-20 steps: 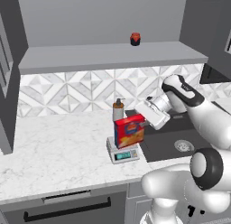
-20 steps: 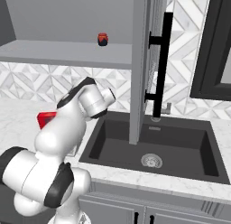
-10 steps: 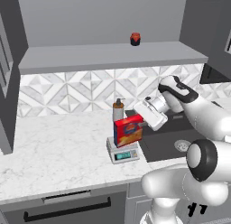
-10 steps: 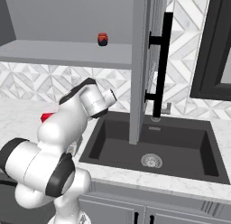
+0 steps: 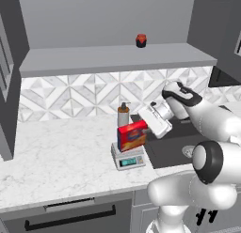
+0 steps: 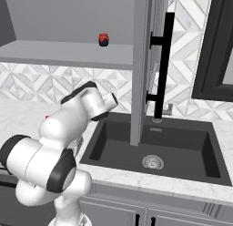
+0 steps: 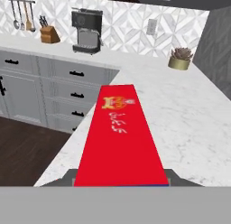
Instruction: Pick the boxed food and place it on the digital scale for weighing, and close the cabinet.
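Boxed food [image 5: 132, 136]: upright on the digital scale [image 5: 128, 158], on the worktop [image 5: 56, 157].
Claw [image 5: 149, 123]: at the box's right; fingertips hidden, grip unclear.
Cabinet [image 6: 142, 61]: door open.

- The flat rectangular red carton of boxed food [image 5: 132, 136], with a blue oval logo on its upper part and a yellow-orange lower part, stands upright on its long edge on top of the scale, leaning slightly. In the hand view its narrow red top face [image 7: 120, 137] carries a small crest and white lettering.
- The small light-grey square digital scale [image 5: 128, 158], with a teal-lit display on its front edge, sits on the white marble counter under the carton.
- The large grey wall cabinet door [image 6: 142, 68], above the sink, stands open, seemingly edge-on, with its black vertical bar handle.
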